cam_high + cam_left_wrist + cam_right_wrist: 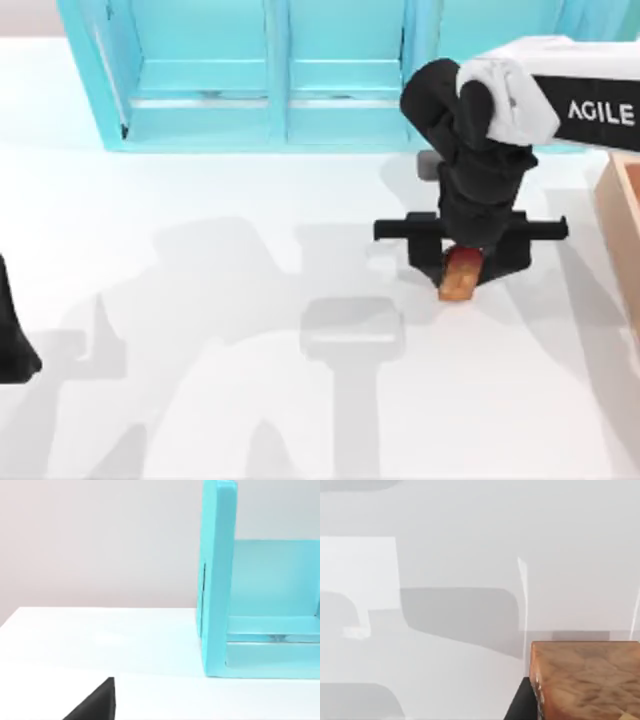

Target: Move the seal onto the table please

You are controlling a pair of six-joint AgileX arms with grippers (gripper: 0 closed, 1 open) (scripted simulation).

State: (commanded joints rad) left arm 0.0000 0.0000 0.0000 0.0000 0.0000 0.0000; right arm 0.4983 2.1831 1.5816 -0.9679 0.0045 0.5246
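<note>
Seal [462, 272] is sitting clamped between the right gripper's [466, 262] fingers, hanging just below the wrist, long axis pointing toward the near edge, over open table [200, 300] right of centre. Left arm is parking at the left edge.

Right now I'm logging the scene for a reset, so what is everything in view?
seal: one, orange-brown with reddish top, right of table centre, under the right gripper.
table: one, white, beneath everything.
shelf unit: one, light blue, along the far edge.
wooden box: one, tan, at the right edge.
right gripper: black, around the seal, jaws either side of it.
left arm: black, parked at the left edge.
</note>
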